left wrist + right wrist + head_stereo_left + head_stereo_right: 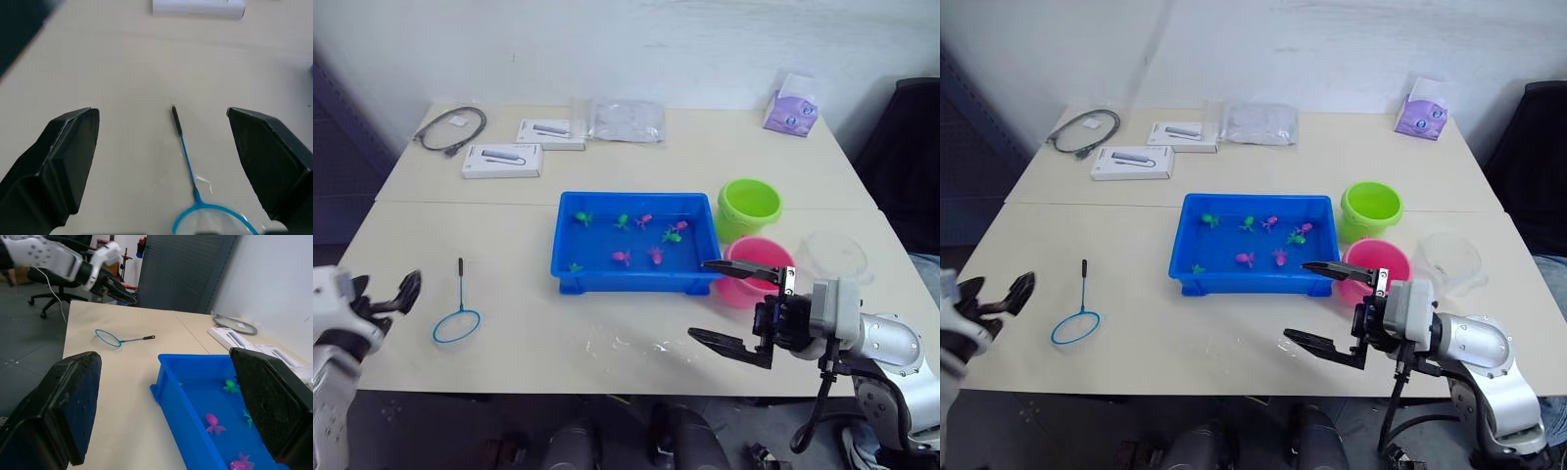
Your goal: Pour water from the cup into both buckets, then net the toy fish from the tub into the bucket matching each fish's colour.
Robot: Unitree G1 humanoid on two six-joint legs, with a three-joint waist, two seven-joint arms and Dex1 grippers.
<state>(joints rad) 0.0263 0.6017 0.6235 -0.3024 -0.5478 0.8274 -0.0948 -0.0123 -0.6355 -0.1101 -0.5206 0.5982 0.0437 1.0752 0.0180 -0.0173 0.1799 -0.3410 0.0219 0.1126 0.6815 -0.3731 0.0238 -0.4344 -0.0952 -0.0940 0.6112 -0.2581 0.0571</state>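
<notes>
The left gripper (399, 294) sits low at the robot's left, its two black fingers spread apart and empty. The right gripper (724, 305) reaches in from the right on a silver forearm, wrist seemingly rolled sideways, its fingers spread wide with nothing between them.

Even, bright indoor light from above, with soft shadows and blur close to the wrist cameras.

The table (509, 235) is evenly lit, and the blue tub (636, 279) drops only a thin soft shadow along its near rim. Just in front of the tub a small wet patch (626, 345) gives faint white glints. The wall behind the table is washed out pale. In the wrist views the black fingers (63, 161) are soft and out of focus, and the net (195, 196) blurs toward its hoop; beyond the tub the room looks dimmer.
</notes>
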